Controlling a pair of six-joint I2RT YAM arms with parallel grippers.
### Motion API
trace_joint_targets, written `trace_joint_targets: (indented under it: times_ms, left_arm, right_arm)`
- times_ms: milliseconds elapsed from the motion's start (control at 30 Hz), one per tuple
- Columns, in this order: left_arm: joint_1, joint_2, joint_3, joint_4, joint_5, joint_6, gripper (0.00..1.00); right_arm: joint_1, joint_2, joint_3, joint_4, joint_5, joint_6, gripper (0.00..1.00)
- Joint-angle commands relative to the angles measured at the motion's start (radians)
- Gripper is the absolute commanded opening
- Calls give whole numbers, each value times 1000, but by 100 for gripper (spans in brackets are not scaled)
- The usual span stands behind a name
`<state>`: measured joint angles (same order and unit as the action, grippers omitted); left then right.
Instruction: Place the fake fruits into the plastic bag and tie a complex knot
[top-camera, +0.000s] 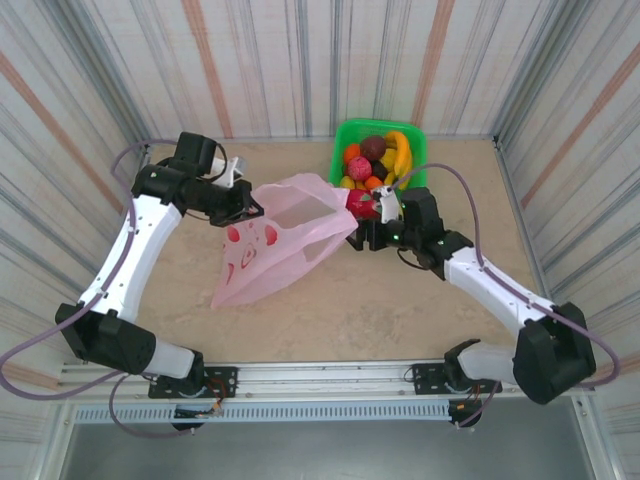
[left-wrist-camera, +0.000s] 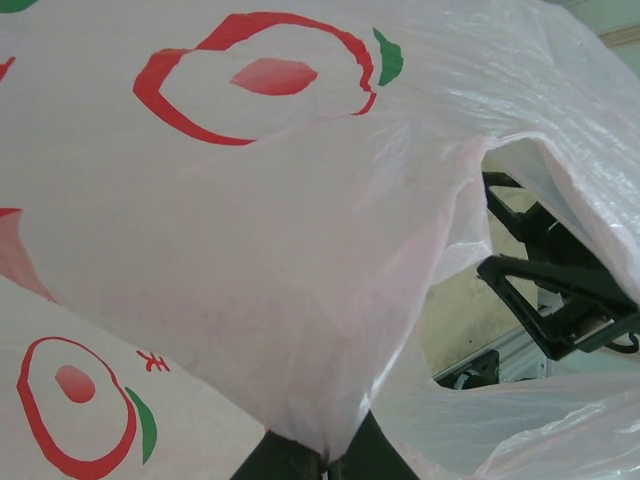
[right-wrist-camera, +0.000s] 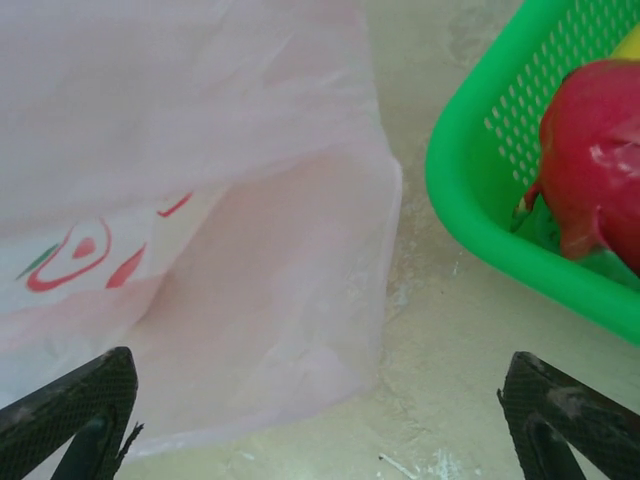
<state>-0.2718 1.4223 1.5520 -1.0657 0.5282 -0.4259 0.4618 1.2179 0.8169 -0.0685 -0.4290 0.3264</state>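
- The left gripper (left-wrist-camera: 325, 455) is pinched tight on the film of the thin translucent pink plastic bag (top-camera: 270, 250), which it holds up over the table centre-left.
- The right gripper (right-wrist-camera: 320, 400) has its jaws spread wide and empty, over the table between the bag's edge and the bright green mesh basket (right-wrist-camera: 475, 230).
- The glossy plastic fake fruits (top-camera: 375, 160) sit in the basket, just beside the bag.

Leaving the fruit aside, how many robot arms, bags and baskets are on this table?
Robot arms: 2, the left arm and the right arm
Bags: 1, the pink plastic bag
Baskets: 1, the green basket
Total: 4
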Motion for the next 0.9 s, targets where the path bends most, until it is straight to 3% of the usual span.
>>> trace_joint_targets:
  times_ms: [0, 267, 500, 867]
  left_arm:
    - [13, -6, -4, 33, 53, -24, 0]
    - [107, -90, -114, 179, 118, -121, 0]
    - [136, -106, -127, 173, 148, -119, 0]
    - [145, -125, -114, 128, 135, -105, 0]
  right_arm:
    - [-43, -93, -34, -60, -63, -121, 99]
    - [-233, -123, 146, -348, -12, -110, 100]
    - [-193, 77, 303, -463, 164, -301, 99]
    - [-91, 528, 665, -560, 262, -693, 99]
